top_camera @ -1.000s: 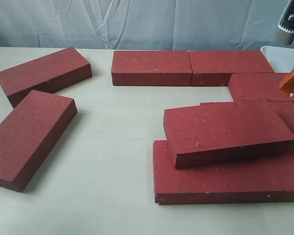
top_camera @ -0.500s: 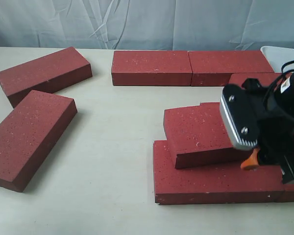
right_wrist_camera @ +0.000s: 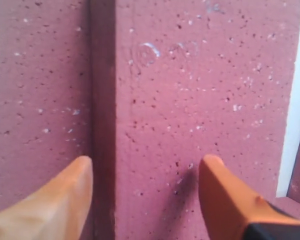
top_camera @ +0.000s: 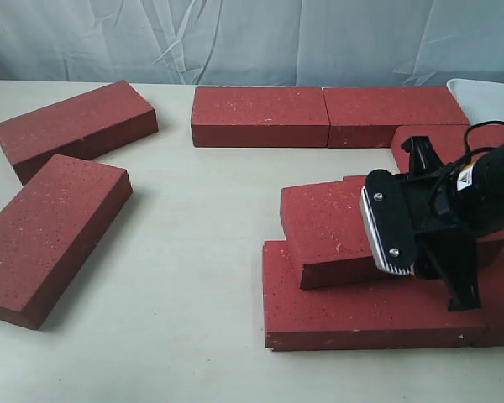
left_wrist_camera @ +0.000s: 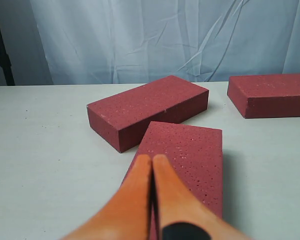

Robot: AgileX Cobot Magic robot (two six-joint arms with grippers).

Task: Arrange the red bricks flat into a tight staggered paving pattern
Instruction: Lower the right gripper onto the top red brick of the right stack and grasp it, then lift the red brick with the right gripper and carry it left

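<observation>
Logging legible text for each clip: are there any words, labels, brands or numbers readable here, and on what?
Small pale sticker on the right arm: too small and blurred to read.
Red bricks: no text, only pale speckles.
Nothing else carries writing in any view.

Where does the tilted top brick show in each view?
Exterior: centre right, tilted brick propped on flat bricks.
Left wrist: not in it.
Right wrist: tilted brick fills the middle, under the open right gripper.
Shared by those two: pale curled mark on its top.
</observation>
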